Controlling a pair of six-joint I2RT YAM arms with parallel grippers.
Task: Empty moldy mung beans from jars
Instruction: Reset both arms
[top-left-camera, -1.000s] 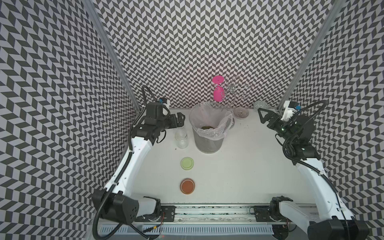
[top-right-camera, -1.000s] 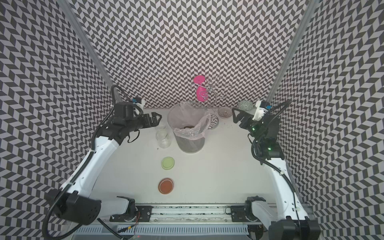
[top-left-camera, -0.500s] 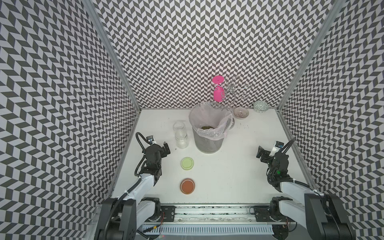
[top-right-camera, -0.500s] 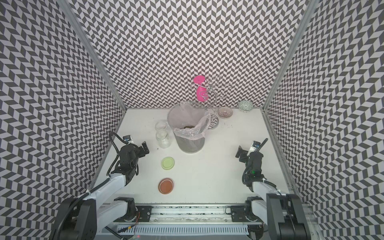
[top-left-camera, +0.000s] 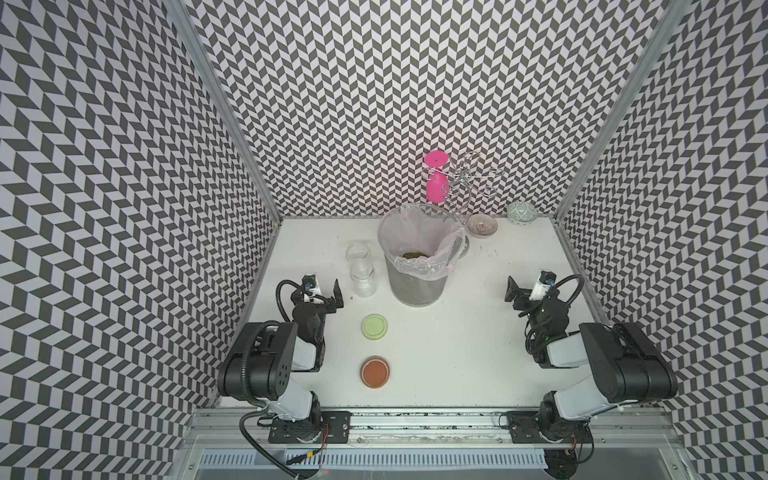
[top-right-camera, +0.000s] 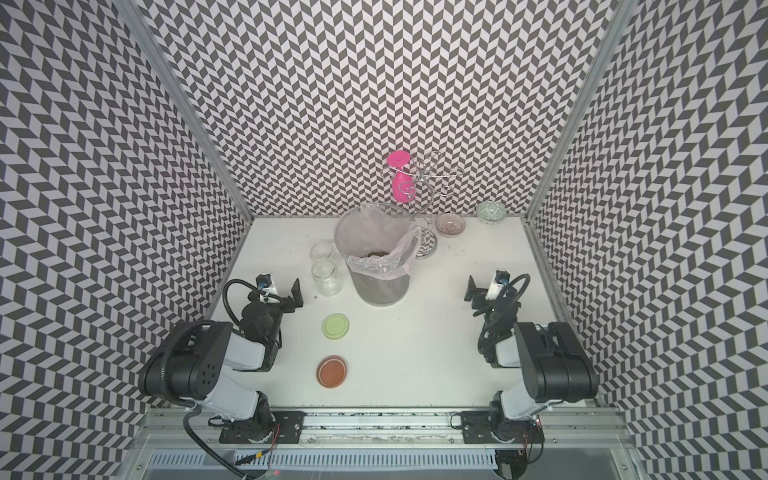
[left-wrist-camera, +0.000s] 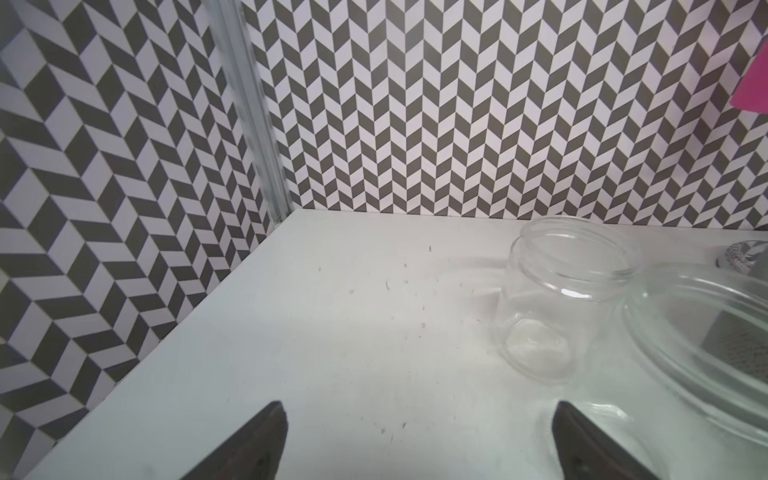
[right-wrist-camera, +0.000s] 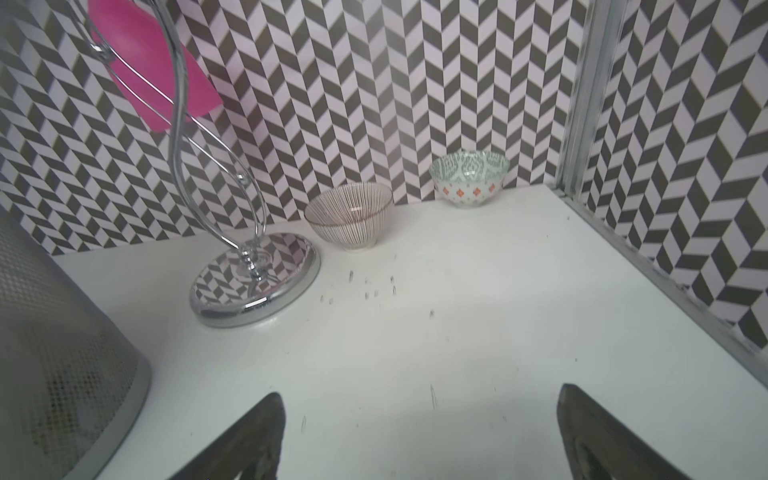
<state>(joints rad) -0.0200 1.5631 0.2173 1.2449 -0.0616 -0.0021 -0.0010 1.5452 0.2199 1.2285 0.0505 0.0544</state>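
Two clear glass jars stand lidless and look empty left of the bin, the far jar (top-left-camera: 358, 251) (top-right-camera: 322, 251) (left-wrist-camera: 557, 299) just behind the near jar (top-left-camera: 363, 282) (top-right-camera: 327, 279) (left-wrist-camera: 702, 332). The mung beans (top-left-camera: 411, 254) (top-right-camera: 376, 253) lie in a small heap inside the lined grey bin (top-left-camera: 417, 286) (top-right-camera: 382, 286). A pale green lid (top-left-camera: 375, 326) and an orange-brown lid (top-left-camera: 375, 371) rest on the table in front. My left gripper (top-left-camera: 328, 296) (left-wrist-camera: 417, 405) is open and empty, just left of the near jar. My right gripper (top-left-camera: 521, 293) (right-wrist-camera: 419, 390) is open and empty, over bare table near the right wall.
At the back stand a chrome wire stand (right-wrist-camera: 255, 286) holding a pink cup (top-left-camera: 435, 183), a striped bowl (right-wrist-camera: 351, 216) and a green patterned bowl (right-wrist-camera: 469, 178). The bin's mesh wall (right-wrist-camera: 62, 353) is well to the left of my right gripper. Patterned walls enclose three sides.
Both arms have pulled back from the rear of the table toward the front and folded low. The jars, lids and bin have not moved.
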